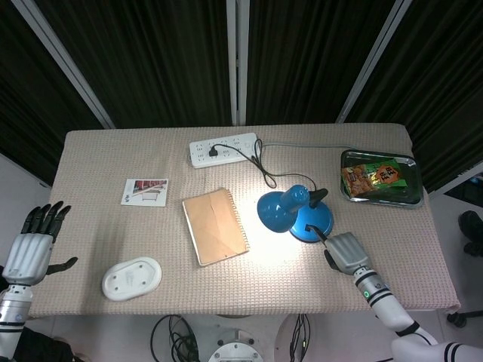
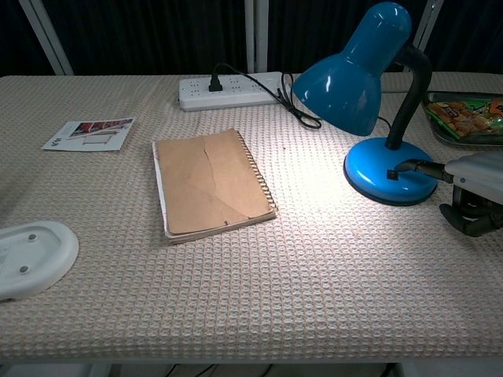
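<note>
The right hand [image 1: 346, 253] lies on the beige woven tablecloth [image 1: 423, 249] with one fingertip reaching the round base of the glossy blue metal desk lamp [image 1: 309, 223], at the small black switch on the edge nearest the hand. The rest of its fingers look curled under the palm, holding nothing, though the chest view cuts off most of the hand [image 2: 476, 196], so their exact lie is hard to tell. The lamp stands just ahead of this hand, its lit shade [image 2: 354, 71] tilted away to the hand's left, over bare tablecloth beside a brown spiral-bound paper notebook [image 1: 215, 225]. Further ahead and to the hand's right sits a metal tray of snack packets [image 1: 411, 200]. The left hand [image 1: 34, 245] hovers off the table's far-left edge, fingers spread, holding nothing; a white oval plastic plate [image 1: 132, 278] is nearest it.
</note>
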`<state>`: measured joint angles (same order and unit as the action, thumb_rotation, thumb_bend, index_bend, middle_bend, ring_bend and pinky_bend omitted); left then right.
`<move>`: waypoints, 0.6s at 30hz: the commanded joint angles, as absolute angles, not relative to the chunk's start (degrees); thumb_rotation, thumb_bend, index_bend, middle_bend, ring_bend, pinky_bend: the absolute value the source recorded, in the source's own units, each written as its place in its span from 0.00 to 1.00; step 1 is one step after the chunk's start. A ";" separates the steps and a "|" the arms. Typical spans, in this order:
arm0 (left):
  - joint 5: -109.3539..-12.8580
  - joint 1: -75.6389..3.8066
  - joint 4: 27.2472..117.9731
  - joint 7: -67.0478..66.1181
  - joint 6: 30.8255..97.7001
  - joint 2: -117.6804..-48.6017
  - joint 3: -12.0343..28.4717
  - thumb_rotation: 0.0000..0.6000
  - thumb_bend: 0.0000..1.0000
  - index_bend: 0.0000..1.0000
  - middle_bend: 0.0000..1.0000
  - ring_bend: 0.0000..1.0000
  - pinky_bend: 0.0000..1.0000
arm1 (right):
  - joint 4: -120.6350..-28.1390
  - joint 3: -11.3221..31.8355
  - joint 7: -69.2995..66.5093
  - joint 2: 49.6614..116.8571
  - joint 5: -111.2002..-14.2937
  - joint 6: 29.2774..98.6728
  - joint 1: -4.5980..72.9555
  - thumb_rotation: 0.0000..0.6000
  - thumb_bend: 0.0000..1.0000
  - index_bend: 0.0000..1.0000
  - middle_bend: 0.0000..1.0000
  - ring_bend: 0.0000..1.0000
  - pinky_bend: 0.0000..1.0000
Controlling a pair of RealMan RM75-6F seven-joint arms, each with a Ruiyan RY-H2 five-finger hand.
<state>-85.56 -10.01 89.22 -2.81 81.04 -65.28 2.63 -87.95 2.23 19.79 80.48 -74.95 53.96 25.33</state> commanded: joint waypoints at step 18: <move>-85.11 -9.94 87.67 -0.90 80.73 -65.58 2.65 1.00 0.00 0.00 0.00 0.00 0.00 | -87.33 1.12 21.50 81.35 -70.74 51.49 27.13 1.00 0.62 0.00 1.00 1.00 1.00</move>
